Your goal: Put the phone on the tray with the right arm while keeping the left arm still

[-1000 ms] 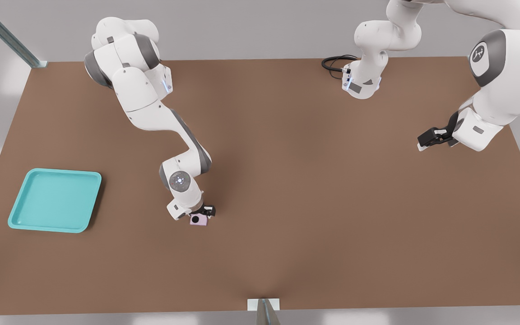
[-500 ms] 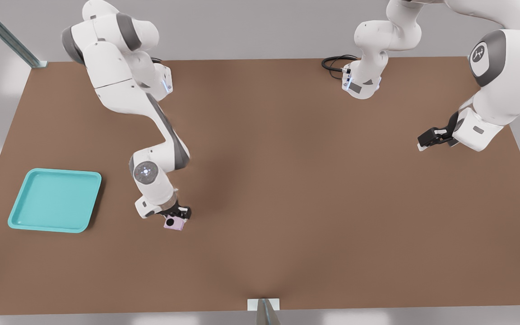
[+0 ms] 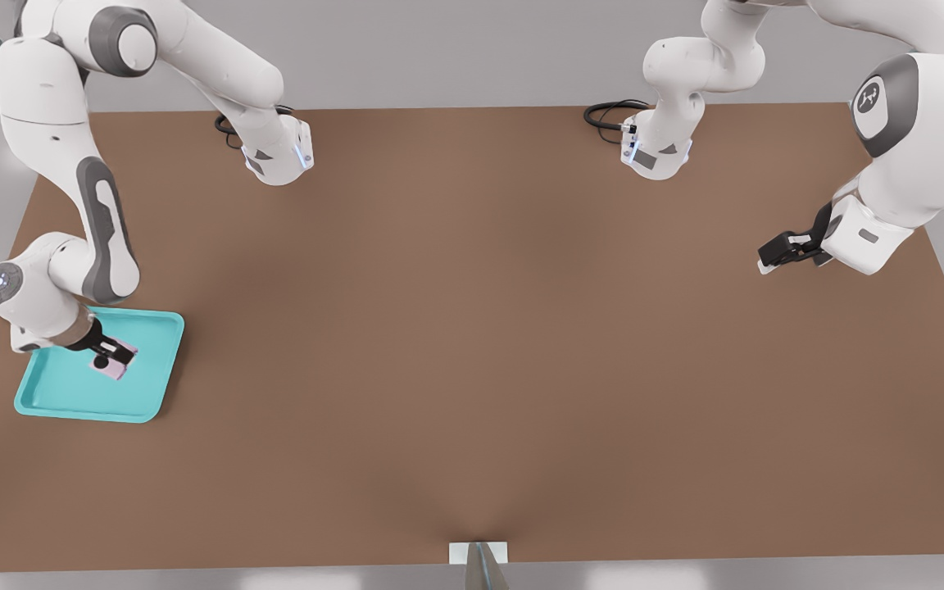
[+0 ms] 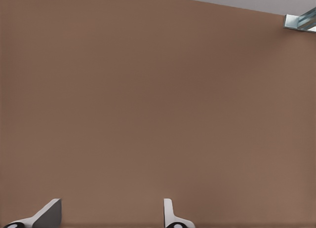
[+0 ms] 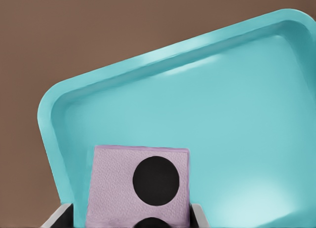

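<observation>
Phone held over the turquoise tray

The brown table (image 3: 521, 344) fills nearly all of the front view, its far edge running along a grey wall. The right arm (image 3: 54, 164) rises from its base at about 11 o'clock on the table, loops up past the picture's top corner and comes down at the front view's left, ending in a round joint cap with a small glowing dot. From that wrist the arm slants down over the tray.

The tray (image 3: 62, 397), a shallow turquoise rounded square with a raised rim, lies flat on the table at roughly 9 o'clock of the front view, close to the table's edge on that side. In the right wrist view the tray (image 5: 163, 90) spreads beneath the camera, its bare floor catching pale highlights, with brown table beyond its rim.

The gripper (image 3: 111, 357) hangs over the tray's inner area, toward the tray's 1 o'clock corner. Its two fingers are closed against opposite sides of the phone (image 3: 114, 368), gripping it; in the right wrist view a finger (image 5: 61, 217) shows at each flank of the slab. The phone (image 5: 118, 188), a small pale pink-lilac square with black circles on its face, sits within the tray's outline. Whether it touches the tray floor cannot be told
</observation>
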You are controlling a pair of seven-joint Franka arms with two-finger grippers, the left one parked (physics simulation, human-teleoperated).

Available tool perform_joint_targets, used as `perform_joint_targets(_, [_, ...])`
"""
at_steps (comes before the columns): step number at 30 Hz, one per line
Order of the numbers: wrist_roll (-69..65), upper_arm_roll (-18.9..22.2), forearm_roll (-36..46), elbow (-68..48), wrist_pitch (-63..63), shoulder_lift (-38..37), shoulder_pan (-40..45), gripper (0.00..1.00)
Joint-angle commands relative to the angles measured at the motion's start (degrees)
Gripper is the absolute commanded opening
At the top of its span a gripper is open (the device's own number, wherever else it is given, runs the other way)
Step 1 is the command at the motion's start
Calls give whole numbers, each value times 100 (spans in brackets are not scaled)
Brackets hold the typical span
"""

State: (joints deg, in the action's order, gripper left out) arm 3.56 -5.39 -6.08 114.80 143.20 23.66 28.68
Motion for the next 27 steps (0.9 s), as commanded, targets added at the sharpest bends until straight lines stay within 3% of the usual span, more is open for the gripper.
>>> perform_joint_targets(1, [-3502, 12, -7, -1, -3, 24, 32, 100])
perform_joint_targets(3, [-3485, 12, 151, -1, -47, 94, 6, 100])
perform_joint_targets(5, [-3476, -41, 160, -63, -82, -484, -134, 100])
perform_joint_targets(7, [-1966, 143, 160, -431, -1531, -1636, -1241, 100])
perform_joint_targets(9, [-1121, 838, 169, -1222, -3034, -2059, -2577, 100])
perform_joint_targets(10, [-849, 908, 169, -2135, -4026, -1989, -2964, 100])
perform_joint_targets(12, [-576, 882, 221, -4465, -5856, -1075, -3448, 100])
perform_joint_targets(13, [-567, 935, 335, -4598, -5716, -908, -3694, 100])
perform_joint_targets(14, [-567, 1365, 344, -4545, -5637, -916, -4212, 100])
perform_joint_targets(16, [-356, 1207, 344, -3308, -4970, -1610, -4257, 100])
perform_joint_targets(18, [-101, 1084, 371, -2893, -4925, -2041, -4151, 100])
perform_joint_targets(21, [40, 1014, 458, -2884, -4916, -2041, -3809, 100])
perform_joint_targets(22, [13, 680, 494, -2875, -4916, -2085, -3378, 100])
perform_joint_targets(27, [-22, 697, 441, -2656, -4969, -2138, -3351, 100])
